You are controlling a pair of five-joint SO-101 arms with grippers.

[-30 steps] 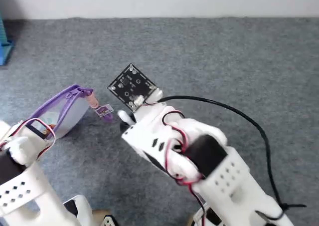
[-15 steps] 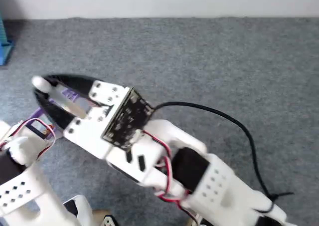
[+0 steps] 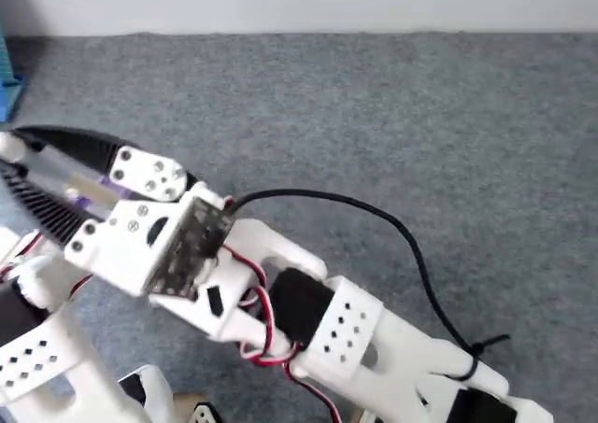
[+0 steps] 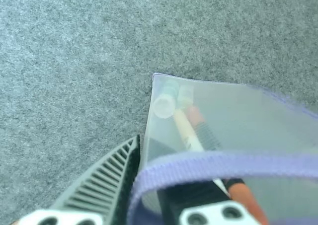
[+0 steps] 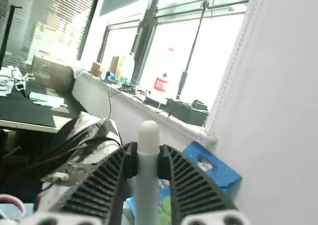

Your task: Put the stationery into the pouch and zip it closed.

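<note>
The left gripper [image 4: 149, 178] pinches the purple-edged rim of the clear pouch [image 4: 233, 115], with the pouch wall caught between its two fingers. Pens [image 4: 186, 130] lie inside the pouch just beyond its fingertips, their ends tucked into the far corner. The right gripper [image 5: 147, 160] is pressed together on a white pen [image 5: 148, 135], whose rounded end sticks out past the fingertips. In the high view this gripper hangs over the pouch.

No text or number can be read here. The blue box [image 5: 211, 166] carries some print and a red sign [image 5: 160, 84] stands at the window, both too small to read.
</note>
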